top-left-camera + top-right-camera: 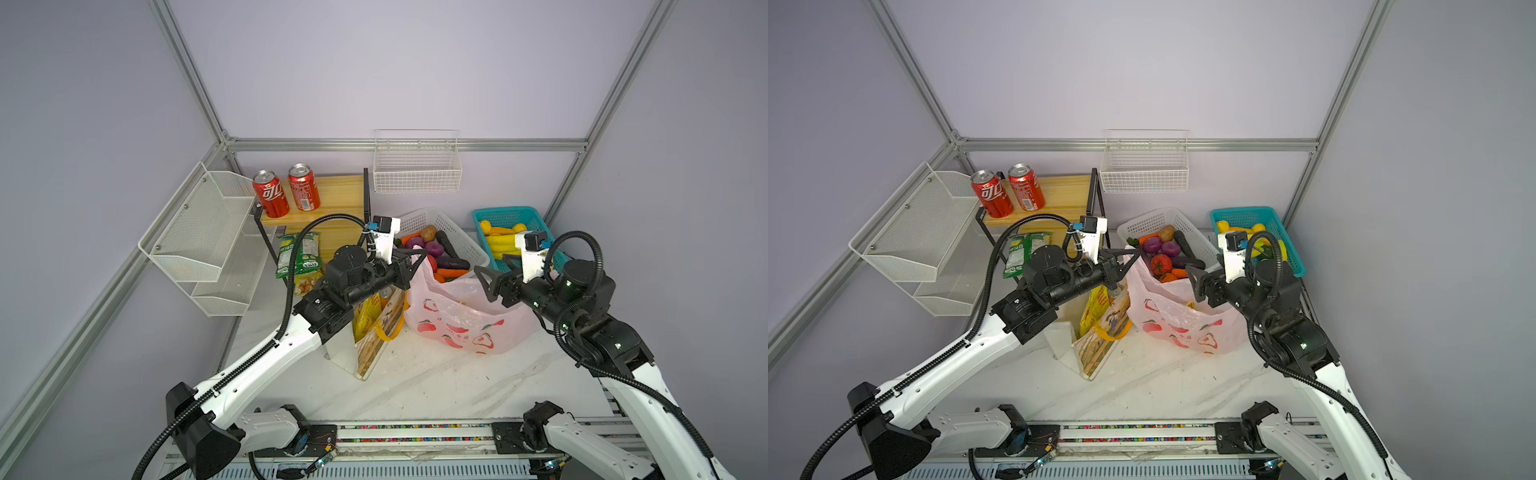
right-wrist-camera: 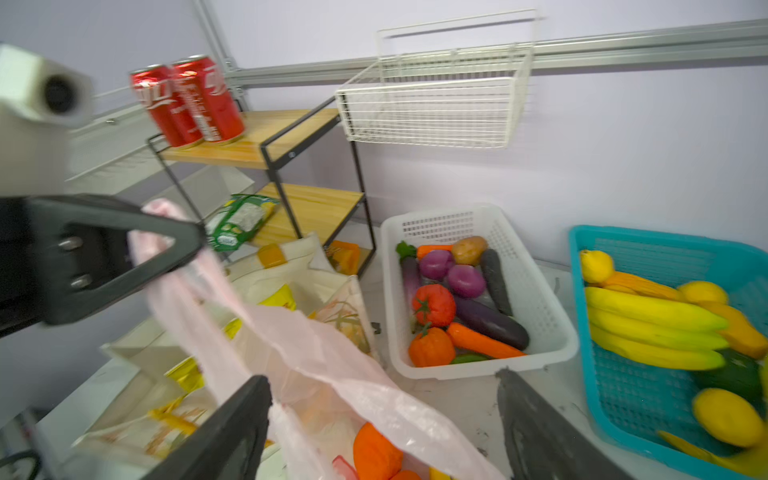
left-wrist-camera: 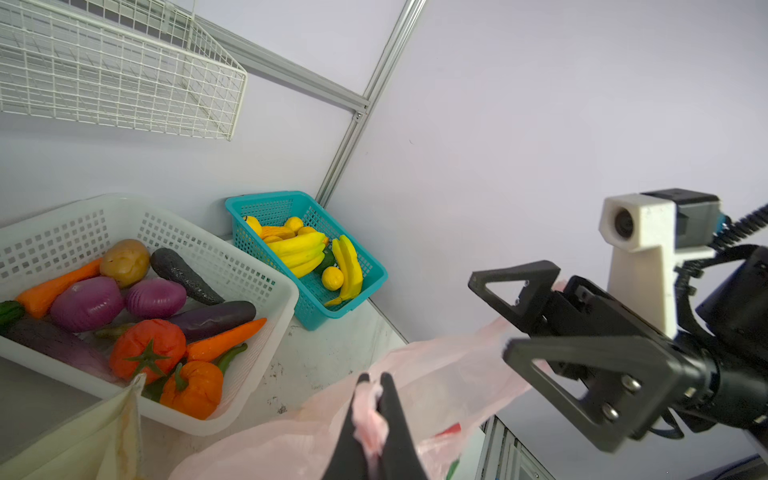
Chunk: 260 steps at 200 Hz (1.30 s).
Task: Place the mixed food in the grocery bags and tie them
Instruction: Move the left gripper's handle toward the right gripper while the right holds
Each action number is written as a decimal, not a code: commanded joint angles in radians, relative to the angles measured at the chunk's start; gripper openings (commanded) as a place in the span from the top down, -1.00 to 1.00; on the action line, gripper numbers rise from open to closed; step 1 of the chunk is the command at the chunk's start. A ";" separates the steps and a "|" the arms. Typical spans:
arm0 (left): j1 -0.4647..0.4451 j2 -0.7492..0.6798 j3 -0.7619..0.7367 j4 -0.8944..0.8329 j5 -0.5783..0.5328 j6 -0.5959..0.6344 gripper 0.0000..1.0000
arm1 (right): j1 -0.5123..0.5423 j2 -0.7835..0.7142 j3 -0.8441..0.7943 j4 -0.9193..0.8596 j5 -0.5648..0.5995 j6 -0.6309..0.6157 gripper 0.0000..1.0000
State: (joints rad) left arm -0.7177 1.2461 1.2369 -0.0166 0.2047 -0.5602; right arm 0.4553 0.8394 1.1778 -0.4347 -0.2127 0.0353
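A cream tote (image 1: 368, 359) stands on the table (image 1: 436, 386), just left of the pink bag (image 1: 465, 320). A yellow crisp packet (image 1: 365, 316) is lodged inside the tote. Orange fruits (image 2: 374, 453) are visible inside the pink bag. One handle (image 3: 368, 428) of the bag is clamped between the closed jaws of the left gripper (image 3: 376, 401), above the bag's left side. The right gripper (image 1: 484, 284) is positioned over the bag's right side with its jaws spread wide; nothing is gripped. A white basket (image 1: 461, 237) of vegetables is located behind the bag. A teal basket (image 1: 503, 215) of yellow fruit is located behind it to the right. Two red cans (image 1: 270, 195) are placed on a wooden shelf (image 1: 336, 193) behind the bag to the left.
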 commanded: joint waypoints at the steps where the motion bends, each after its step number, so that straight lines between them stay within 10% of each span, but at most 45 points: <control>1: 0.004 0.004 0.053 0.024 0.013 -0.028 1.00 | 0.003 -0.030 -0.045 0.144 -0.226 -0.013 -0.76; 72: 0.004 0.018 0.070 -0.010 0.019 -0.032 1.00 | 0.202 0.071 -0.073 0.362 -0.067 -0.122 -0.80; 113: 0.012 0.020 0.068 -0.015 0.004 -0.043 1.00 | 0.210 0.192 0.146 0.158 0.270 -0.058 -0.80; 183: 0.035 0.027 0.091 -0.049 0.031 -0.076 1.00 | 0.215 0.147 -0.070 0.315 -0.147 -0.137 -0.81; 260: 0.035 0.035 0.118 -0.063 0.061 -0.102 1.00 | 0.284 0.277 -0.239 0.731 -0.020 -0.110 -0.84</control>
State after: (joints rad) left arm -0.6868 1.2812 1.2396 -0.0948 0.2352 -0.6434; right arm 0.7246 1.0893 0.9638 0.0906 -0.2848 -0.0578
